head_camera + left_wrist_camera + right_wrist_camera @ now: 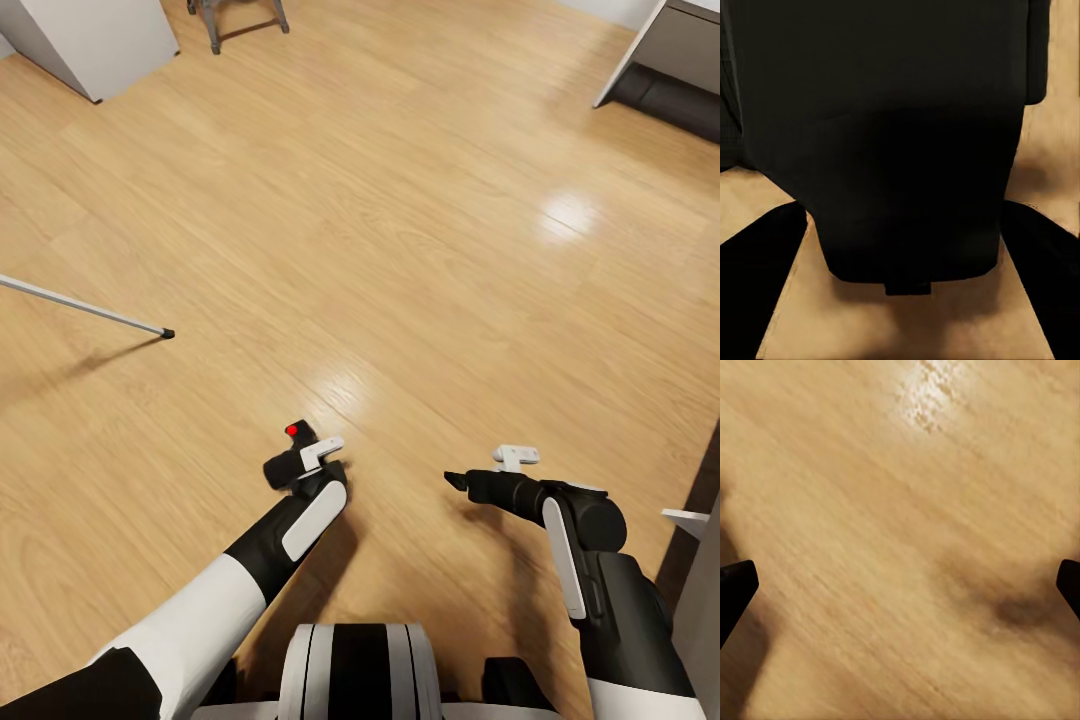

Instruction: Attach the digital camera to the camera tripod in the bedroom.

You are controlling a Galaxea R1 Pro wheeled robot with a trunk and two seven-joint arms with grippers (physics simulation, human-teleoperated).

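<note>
Light wood plank floor (400, 200) stretches out ahead of you, with a glare patch off to the right, a white cabinet corner (95, 45) at the far left and a pale desk edge (640, 50) at the far right.

Your left gripper (300, 455) is low over the floor, and in the left wrist view a big boxy black body sits right between the black fingers (757, 270), pressed up close to the lens. That reads as the digital camera (900, 135), clamped in your left hand; in the head view only a dark lump with a red dot shows at the fingertips, so I'd call it the camera with some caution.

Your right gripper (455, 480) hangs beside it, spread wide, with just bare planks between its two black fingertips (735, 585) in the right wrist view. Nothing in that hand.

Now the camera tripod: one thin silver leg with a black foot (90, 308) pokes in from the left edge of the head view, well apart from your grippers. At the far top there's another pair of dark metal legs (235, 18); too little shows to say what they belong to.

So the pick-up looks done, the camera is in hand. Still left: turn toward the tripod, close in, bring its head into view and seat the camera on top.
</note>
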